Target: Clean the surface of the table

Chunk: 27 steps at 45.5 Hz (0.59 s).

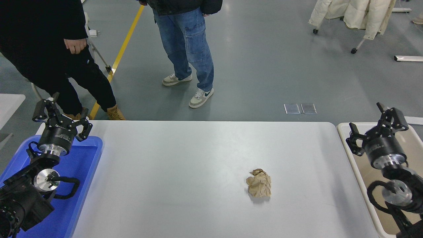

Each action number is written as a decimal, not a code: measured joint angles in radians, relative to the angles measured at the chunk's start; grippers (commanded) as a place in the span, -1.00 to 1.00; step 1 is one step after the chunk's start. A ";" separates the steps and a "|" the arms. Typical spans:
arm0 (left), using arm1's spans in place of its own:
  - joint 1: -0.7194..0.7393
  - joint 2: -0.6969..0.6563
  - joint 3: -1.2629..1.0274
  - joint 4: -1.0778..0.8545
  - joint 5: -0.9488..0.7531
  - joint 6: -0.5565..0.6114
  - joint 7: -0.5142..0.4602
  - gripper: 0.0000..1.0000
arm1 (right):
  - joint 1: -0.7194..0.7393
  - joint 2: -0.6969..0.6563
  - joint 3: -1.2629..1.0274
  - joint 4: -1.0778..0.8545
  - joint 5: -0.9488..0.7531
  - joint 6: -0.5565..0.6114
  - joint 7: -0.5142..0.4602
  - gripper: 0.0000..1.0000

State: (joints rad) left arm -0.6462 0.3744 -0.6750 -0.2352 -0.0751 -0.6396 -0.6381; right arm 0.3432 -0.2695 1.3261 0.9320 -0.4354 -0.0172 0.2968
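Right now, right gripper (375, 125) spread wide over the beige bin (345, 145) beside the table surface (185, 172), crumpled brown paper (258, 187) mid-right with bare white all around, left gripper (61, 115) splayed above blue tray (89, 165)

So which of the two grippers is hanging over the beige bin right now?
The right gripper, open, over the beige bin at the table's right end. The left gripper, also open, sits over the blue tray at the opposite end.

Table surface (185, 172): white, matte, flat; crumpled paper right of ctr.
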 measured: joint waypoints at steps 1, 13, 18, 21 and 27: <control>0.000 0.000 0.000 -0.001 0.000 0.000 0.000 1.00 | 0.012 0.010 0.000 -0.016 0.000 0.001 0.003 1.00; -0.001 0.000 0.000 0.000 0.000 0.000 0.000 1.00 | 0.113 0.106 -0.016 -0.131 -0.005 0.011 0.033 1.00; -0.001 0.000 0.000 0.000 0.000 -0.002 0.000 1.00 | 0.133 0.135 -0.038 -0.151 -0.008 0.014 0.042 1.00; -0.001 0.000 0.000 0.000 0.000 -0.002 0.000 1.00 | 0.141 0.151 -0.049 -0.162 -0.018 0.015 0.046 1.00; -0.001 0.000 0.000 0.000 0.000 -0.002 0.000 1.00 | 0.151 0.172 -0.065 -0.185 -0.062 0.017 0.056 1.00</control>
State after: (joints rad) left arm -0.6472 0.3743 -0.6749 -0.2353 -0.0751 -0.6412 -0.6381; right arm 0.4945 -0.0980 1.2611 0.7473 -0.4969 0.0001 0.3532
